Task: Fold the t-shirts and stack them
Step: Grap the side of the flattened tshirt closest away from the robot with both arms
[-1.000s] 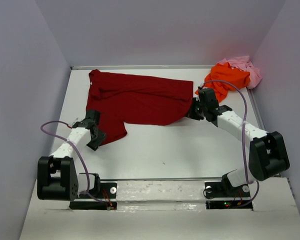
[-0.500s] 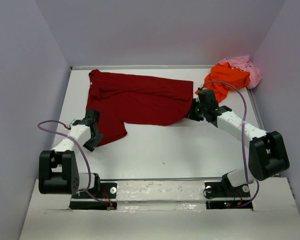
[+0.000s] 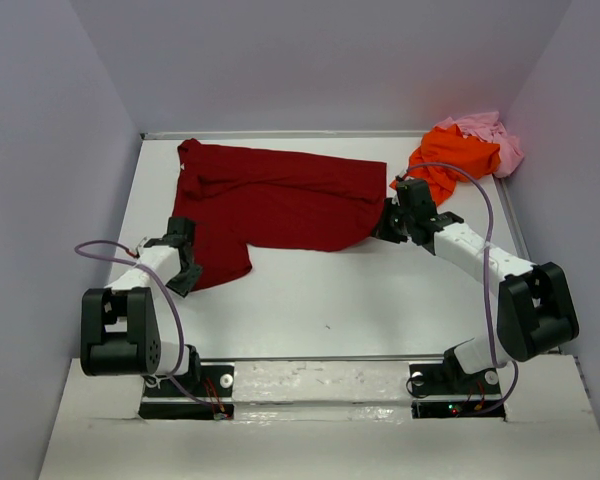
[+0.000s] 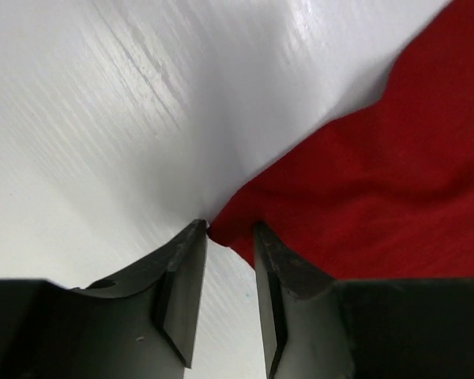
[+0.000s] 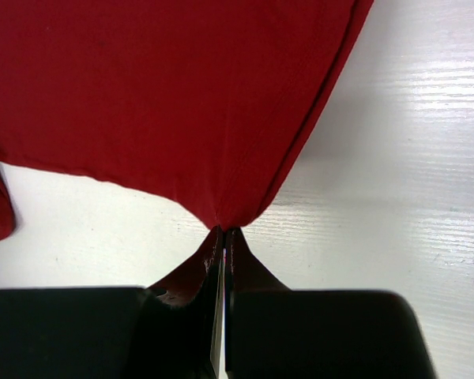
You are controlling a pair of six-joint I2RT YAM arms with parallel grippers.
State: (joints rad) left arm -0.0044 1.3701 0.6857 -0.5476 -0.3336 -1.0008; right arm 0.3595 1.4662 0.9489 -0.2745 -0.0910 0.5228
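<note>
At frame left, close the left pincer (image 4: 231, 227), jaws apart at a corner of the dark red t-shirt (image 3: 280, 200) spread across the table's (image 3: 330, 290) upper centre, matching the right pincer (image 5: 223, 230), clamped on its right-hand corner.

This looks like a robotics lab test cell: a bare white table (image 3: 330, 300) boxed in by plain pale walls (image 3: 330, 60), with a left arm (image 3: 145, 270) and right arm (image 3: 475, 255) trailing purple cables, bolted at its near edge.

Bright, even light; soft shadows (wrist views slightly blurred).
</note>
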